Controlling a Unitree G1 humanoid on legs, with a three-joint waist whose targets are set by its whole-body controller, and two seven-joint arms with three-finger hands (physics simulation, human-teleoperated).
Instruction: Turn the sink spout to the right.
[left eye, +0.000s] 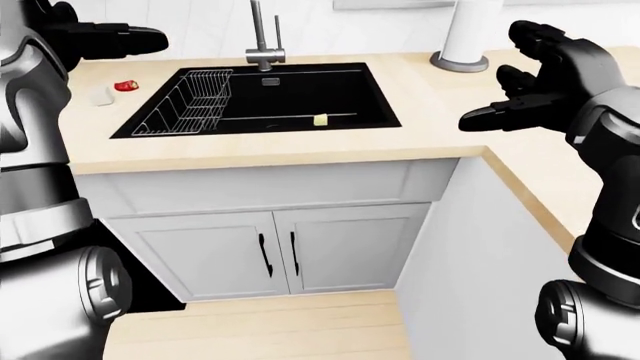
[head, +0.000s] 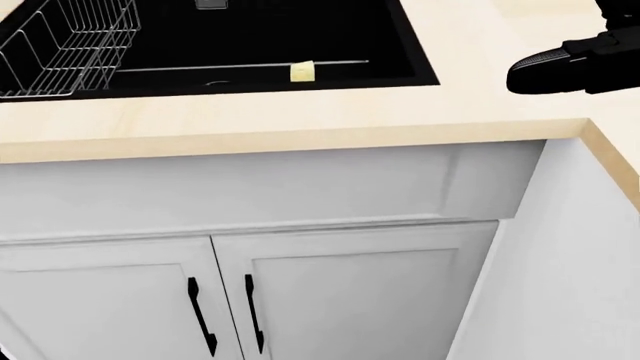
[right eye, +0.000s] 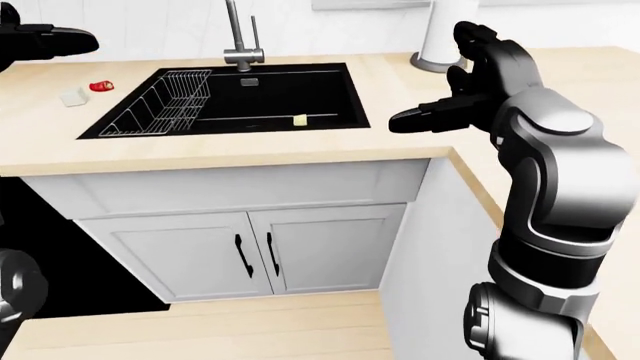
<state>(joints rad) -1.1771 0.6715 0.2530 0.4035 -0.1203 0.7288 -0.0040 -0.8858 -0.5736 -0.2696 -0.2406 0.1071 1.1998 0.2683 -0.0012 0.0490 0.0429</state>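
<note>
The spout (left eye: 255, 26) stood at the top of the left-eye view, on the counter (left eye: 440, 127) just above the upper rim of the black sink (left eye: 300, 101), its base (left eye: 265, 57) at the rim and its stem running straight up out of the frame, so I could not tell which way its outlet pointed. Its long axis was vertical in that view; a thin lever (left eye: 277, 30) rose just beside the stem on its right. My right hand (left eye: 535, 82) hung over the counter to the right of the sink, fingers spread and empty, one finger (left eye: 487, 116) pointing left toward the basin. From that hand the spout lay up and to the left, well apart, with the sink's right corner between them. My left hand (left eye: 110, 39) sat at the upper left edge, over the counter left of the sink, also empty; its fingers looked extended rather than curled, though only part of it showed. Neither hand touched the spout. I judged the left hand slightly nearer across the view, and better placed to reach in and push the stem rightward. A wire rack (left eye: 190, 105) occupied the sink's left half, clear of either reach.
</note>
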